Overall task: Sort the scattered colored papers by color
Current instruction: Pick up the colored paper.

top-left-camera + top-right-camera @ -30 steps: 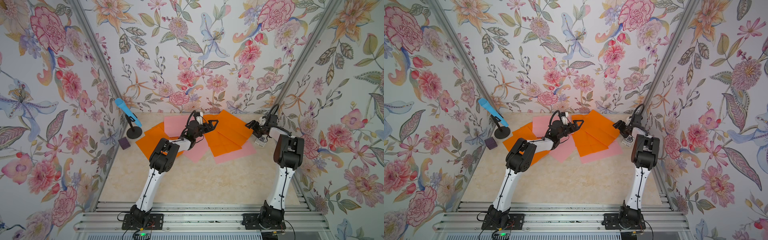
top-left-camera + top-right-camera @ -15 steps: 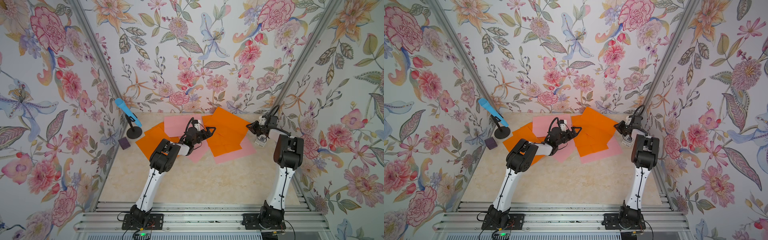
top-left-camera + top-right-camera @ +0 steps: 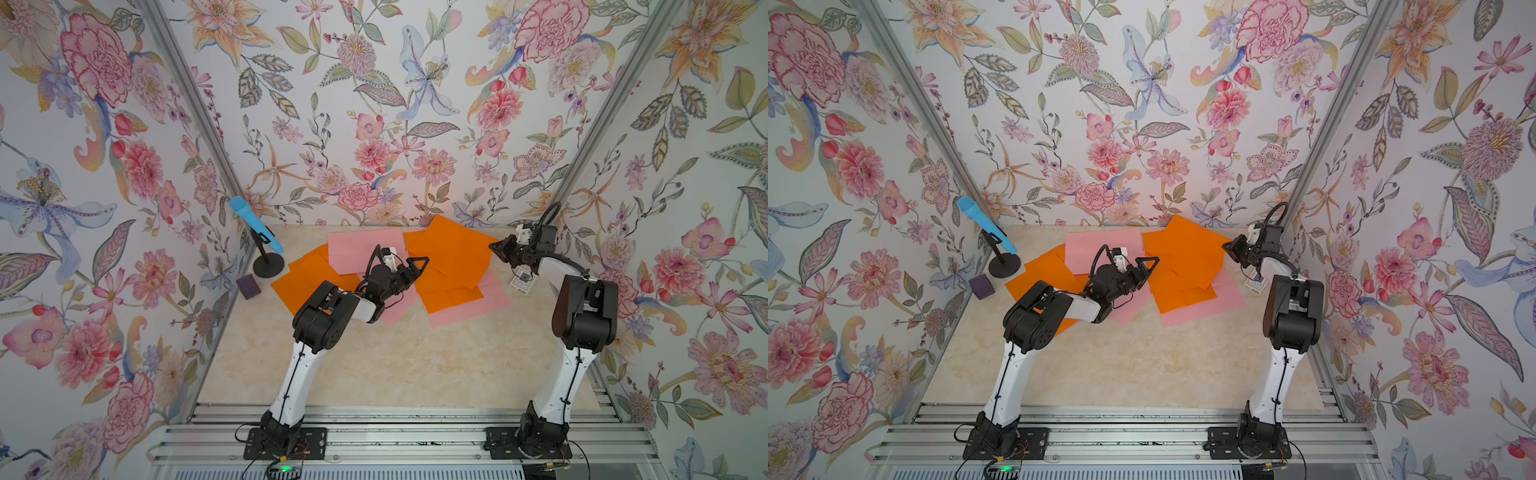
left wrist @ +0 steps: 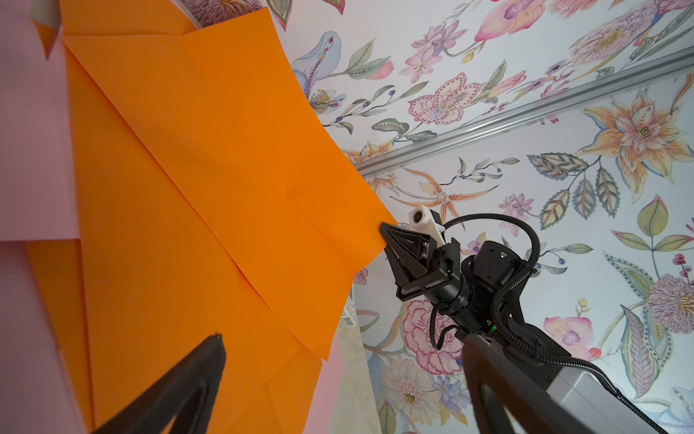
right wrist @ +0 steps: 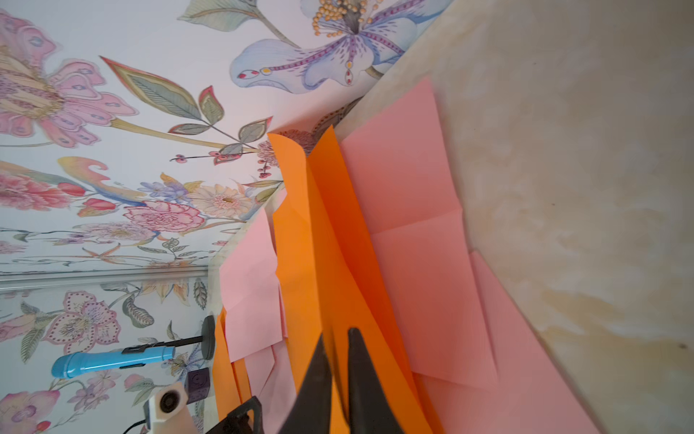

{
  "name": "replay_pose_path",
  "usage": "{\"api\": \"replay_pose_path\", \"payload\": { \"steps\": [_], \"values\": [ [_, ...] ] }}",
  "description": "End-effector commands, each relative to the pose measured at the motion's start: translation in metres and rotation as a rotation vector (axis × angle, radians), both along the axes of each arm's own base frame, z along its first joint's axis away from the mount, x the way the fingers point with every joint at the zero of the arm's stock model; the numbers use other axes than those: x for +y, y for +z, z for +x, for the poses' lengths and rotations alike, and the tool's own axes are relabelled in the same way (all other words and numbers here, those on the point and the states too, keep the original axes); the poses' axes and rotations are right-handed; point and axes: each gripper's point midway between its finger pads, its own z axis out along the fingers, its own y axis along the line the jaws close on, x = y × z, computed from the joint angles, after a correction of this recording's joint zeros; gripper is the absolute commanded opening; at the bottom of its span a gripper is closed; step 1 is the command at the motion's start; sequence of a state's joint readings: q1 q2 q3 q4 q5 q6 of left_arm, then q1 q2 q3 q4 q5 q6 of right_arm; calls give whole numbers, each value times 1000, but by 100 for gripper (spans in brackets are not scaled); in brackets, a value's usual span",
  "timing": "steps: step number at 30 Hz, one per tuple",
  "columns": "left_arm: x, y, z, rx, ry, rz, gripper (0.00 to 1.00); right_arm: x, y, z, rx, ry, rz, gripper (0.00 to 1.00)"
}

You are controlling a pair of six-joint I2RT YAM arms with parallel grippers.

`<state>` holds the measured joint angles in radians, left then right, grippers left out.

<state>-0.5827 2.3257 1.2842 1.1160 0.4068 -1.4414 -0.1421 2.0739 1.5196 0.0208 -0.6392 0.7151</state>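
Several colored papers, orange and pink, lie overlapped at the back of the table. My right gripper (image 3: 494, 248) (image 5: 338, 334) is shut on the right corner of the top orange sheet (image 3: 453, 253) (image 5: 338, 263), which is raised and bowed, its far corner against the back wall. In the left wrist view the right gripper (image 4: 385, 227) pinches that orange sheet (image 4: 225, 169). My left gripper (image 3: 409, 276) (image 4: 341, 345) hangs open over the middle of the pile, holding nothing. A pink sheet (image 3: 361, 249) lies at the back, another orange sheet (image 3: 307, 278) to the left, and a pink sheet (image 3: 469, 307) at the front right.
A blue flashlight (image 3: 255, 226) on a black stand is at the back left beside the wall, with a small purple block (image 3: 248, 286) in front of it. A white printed card (image 3: 523, 283) lies under the right arm. Flowered walls close in on three sides.
My right gripper has shut on the orange sheet's corner and the sheet has lifted and slid toward the back wall. My left gripper has drawn back a little, still open.
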Motion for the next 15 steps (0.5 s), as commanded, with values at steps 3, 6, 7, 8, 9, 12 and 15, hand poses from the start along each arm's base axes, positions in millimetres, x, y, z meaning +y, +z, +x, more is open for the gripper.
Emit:
{"api": "replay_pose_path", "payload": {
  "steps": [3, 6, 7, 8, 9, 12, 15],
  "values": [
    [-6, 28, -4, 11, 34, -174, 100, 14, 61, -5, -97, -15, 77, 5],
    [-9, 24, -9, 56, 47, -165, 100, 21, 92, -8, -151, -20, 104, 3],
    [-9, 25, -11, 62, 57, -167, 100, 25, 103, -9, -167, -14, 112, 3],
    [-8, 27, -13, 61, 68, -173, 100, 29, 112, -10, -181, -8, 114, 3],
    [-7, 28, -15, 73, 78, -183, 100, 30, 123, -12, -196, -8, 118, 3],
    [-11, 33, -20, 99, 85, -223, 100, 33, 150, -17, -238, -23, 137, 3],
    [-11, 41, -20, 90, 115, -282, 100, 36, 171, -24, -266, -27, 154, 3]
  ]
}}
